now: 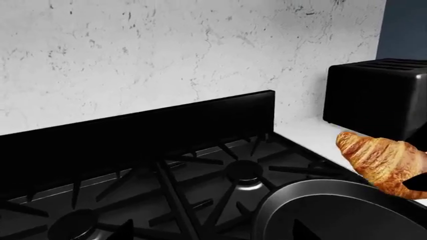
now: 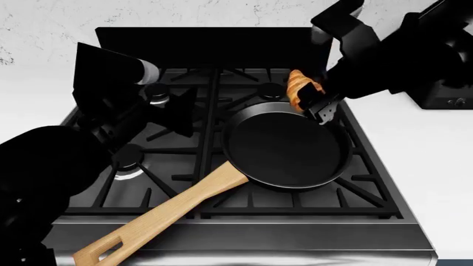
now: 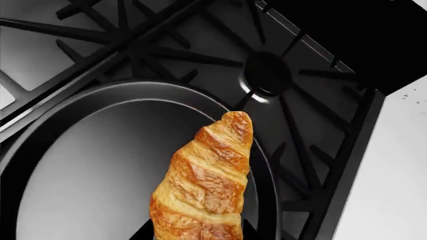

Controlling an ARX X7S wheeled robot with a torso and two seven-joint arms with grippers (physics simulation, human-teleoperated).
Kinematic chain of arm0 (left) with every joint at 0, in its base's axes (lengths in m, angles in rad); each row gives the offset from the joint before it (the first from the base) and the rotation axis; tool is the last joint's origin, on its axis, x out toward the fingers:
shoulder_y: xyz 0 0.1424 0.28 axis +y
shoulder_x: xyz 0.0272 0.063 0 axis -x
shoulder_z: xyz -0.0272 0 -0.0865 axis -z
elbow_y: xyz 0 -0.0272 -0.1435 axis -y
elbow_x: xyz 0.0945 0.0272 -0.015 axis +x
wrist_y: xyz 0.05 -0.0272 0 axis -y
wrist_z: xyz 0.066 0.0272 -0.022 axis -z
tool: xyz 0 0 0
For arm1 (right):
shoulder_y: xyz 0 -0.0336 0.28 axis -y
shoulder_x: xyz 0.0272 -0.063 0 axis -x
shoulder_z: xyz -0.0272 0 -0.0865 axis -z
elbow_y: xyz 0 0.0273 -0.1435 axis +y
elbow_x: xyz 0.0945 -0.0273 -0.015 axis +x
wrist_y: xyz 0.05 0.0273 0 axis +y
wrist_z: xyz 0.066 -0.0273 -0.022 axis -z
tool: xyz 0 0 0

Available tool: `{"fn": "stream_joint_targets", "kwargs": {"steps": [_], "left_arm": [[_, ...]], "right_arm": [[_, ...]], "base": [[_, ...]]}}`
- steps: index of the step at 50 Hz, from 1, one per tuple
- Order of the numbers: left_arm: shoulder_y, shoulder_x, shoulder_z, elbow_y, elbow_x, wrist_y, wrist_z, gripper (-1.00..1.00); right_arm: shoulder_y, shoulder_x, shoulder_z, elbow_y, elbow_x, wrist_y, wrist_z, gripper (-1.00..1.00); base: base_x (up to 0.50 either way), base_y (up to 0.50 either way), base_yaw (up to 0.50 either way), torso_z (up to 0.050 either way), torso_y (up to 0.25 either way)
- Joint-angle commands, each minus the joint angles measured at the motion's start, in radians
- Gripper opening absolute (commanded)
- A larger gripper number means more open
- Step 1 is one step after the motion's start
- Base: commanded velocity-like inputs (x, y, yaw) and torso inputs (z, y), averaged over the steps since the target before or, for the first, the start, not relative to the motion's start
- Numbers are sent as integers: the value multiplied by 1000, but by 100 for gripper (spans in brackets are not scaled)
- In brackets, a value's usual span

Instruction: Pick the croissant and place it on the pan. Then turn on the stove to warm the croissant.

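The croissant [image 2: 298,88] is golden-brown and ridged. My right gripper [image 2: 319,108] is shut on it and holds it above the far right rim of the pan [image 2: 284,149]. The pan is round and black and sits on the stove [image 2: 221,183], with its wooden handle [image 2: 163,216] pointing to the front left. In the right wrist view the croissant [image 3: 207,185] hangs over the pan's rim [image 3: 80,150], between the gripper's [image 3: 197,236] two jaws. In the left wrist view the croissant [image 1: 383,160] shows beside the pan [image 1: 333,215]. My left gripper [image 2: 181,113] is open and empty over the left burners.
A black toaster [image 1: 377,95] stands on the white counter right of the stove, also in the head view [image 2: 443,94]. The stove's black back panel [image 1: 133,135] rises against the marbled wall. Cast-iron grates [image 3: 313,130] surround the pan. The stove's knobs are out of view.
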State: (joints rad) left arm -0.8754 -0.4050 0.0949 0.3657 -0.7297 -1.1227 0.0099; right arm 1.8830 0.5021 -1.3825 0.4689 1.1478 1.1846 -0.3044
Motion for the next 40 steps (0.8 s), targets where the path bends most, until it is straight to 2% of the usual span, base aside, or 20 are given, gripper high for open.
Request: {"fn": "stream_joint_targets", "kwargs": {"steps": [1,40], "left_arm": [[-3,-3,5,3,-4,2,-3,100],[-5,-14,18,-12,-9,21,-2,100]], "right_arm": [[-3,-51,-78,61,-67,-7,-113,-100],[-57,-109,-173,98,-116,-44,-261,-100]], "base": [[0,0,0,0,0],[0,0,0,0,0]]}}
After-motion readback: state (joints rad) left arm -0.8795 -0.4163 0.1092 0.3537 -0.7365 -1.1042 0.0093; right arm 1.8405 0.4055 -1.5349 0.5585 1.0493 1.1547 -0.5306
